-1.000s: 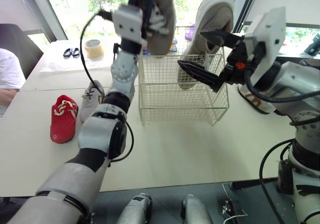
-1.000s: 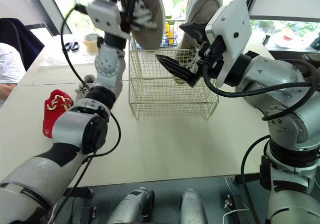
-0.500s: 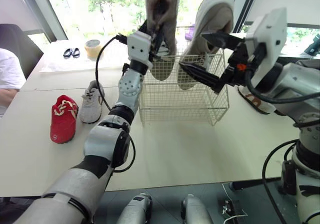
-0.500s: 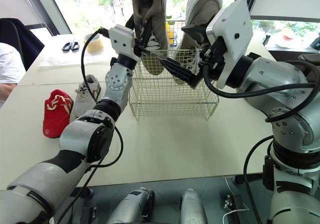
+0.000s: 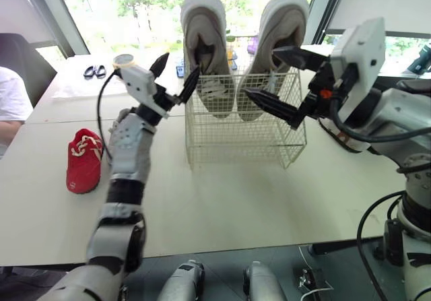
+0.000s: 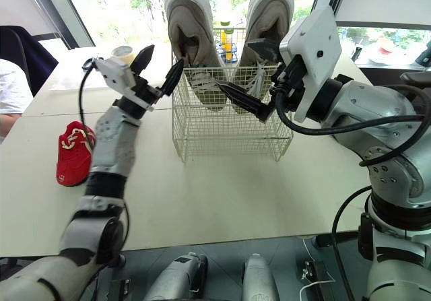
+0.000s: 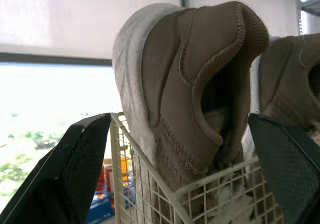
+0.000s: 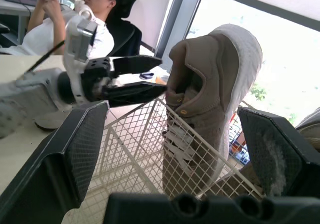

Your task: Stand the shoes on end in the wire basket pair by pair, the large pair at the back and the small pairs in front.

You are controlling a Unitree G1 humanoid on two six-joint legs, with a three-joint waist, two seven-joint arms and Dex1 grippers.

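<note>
Two big tan shoes stood on end in the wire basket (image 5: 246, 136), with their heels up and their toes down. The left big shoe (image 5: 205, 52) and the right big shoe (image 5: 279, 38) stood side by side, close together, at the far side of the basket. Their open tops faced the robot, and their tall heels stuck up above the basket's rim. The laces sat lower down, behind the wire.

The left gripper (image 5: 180, 64) was up by the basket's left top corner, just beside the left big shoe. Its two black fingers were spread apart and had nothing between them. I could not tell if one finger touched the shoe.

The right gripper (image 5: 261, 70) hung in front of the right big shoe. Its fingers were spread wide too, and it held nothing.

The basket sat on a pale table (image 5: 222, 200). A little red shoe (image 5: 84, 159) lay flat on the table, well to the left of the basket.

Farther back on the table there was a pair of scissors (image 5: 92, 71). A person in a white shirt (image 5: 10, 106) sat at the left edge.
</note>
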